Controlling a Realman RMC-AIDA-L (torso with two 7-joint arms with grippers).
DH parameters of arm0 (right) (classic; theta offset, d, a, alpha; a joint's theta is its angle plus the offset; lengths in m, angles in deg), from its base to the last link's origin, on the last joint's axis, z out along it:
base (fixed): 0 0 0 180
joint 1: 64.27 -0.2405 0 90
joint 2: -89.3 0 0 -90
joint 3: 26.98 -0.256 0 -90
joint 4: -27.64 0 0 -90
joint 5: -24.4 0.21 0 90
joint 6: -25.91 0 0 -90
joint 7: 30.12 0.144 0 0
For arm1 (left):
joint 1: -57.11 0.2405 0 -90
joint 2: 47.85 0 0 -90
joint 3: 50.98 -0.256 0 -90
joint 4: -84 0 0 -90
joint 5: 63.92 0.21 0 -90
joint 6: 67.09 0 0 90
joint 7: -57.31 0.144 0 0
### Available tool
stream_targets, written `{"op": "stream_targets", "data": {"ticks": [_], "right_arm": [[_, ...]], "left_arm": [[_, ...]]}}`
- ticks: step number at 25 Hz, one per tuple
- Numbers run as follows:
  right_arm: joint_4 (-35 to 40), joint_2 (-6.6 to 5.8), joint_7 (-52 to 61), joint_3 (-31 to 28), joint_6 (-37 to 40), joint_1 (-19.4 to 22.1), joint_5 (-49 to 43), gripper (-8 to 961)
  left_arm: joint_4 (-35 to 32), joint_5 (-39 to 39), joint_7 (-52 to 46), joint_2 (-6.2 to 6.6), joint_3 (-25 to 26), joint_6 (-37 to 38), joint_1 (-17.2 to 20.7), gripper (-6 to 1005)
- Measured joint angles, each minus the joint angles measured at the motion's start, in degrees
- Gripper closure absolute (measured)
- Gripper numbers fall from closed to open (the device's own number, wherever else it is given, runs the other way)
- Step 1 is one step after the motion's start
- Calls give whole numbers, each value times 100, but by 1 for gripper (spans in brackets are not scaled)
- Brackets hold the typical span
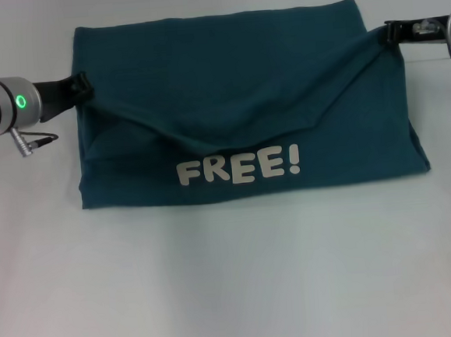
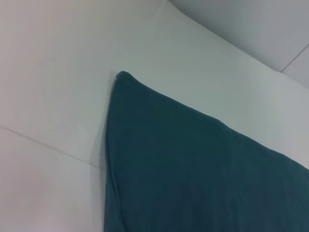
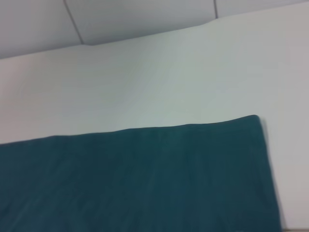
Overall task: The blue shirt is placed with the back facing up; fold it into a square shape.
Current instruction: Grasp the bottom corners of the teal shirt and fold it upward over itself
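A: What's the room like?

B: A plain white surface (image 1: 235, 293), with pale wall panels behind it in the wrist views. The blue shirt (image 1: 243, 97) lies folded across its far half, the "FREE!" lettering (image 1: 239, 168) facing up near the front edge.

A: And the claws?

B: The left claw (image 1: 81, 88) is clamped on the shirt's left edge, the right claw (image 1: 390, 32) on its right edge, the cloth sagging between them. Both arms run off frame, and neither wrist view shows its own fingers.

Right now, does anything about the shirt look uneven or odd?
Yes. The blue shirt is held at both side edges, the left hand and the right hand pinching cloth. The folded layer sags in a curve between them above the FREE! lettering, and the right side is lifted higher.
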Motion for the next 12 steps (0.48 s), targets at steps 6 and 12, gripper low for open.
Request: {"op": "stream_targets", "data": {"ticks": [6, 12], "right_arm": [[-228, 6, 18, 196, -196, -37, -3, 878], [-332, -51, 20, 279, -87, -40, -3, 836]], "left_arm": [[0, 16, 39, -38, -4, -24, 3, 974], [63, -16, 199, -54, -118, -66, -17, 969]]}}
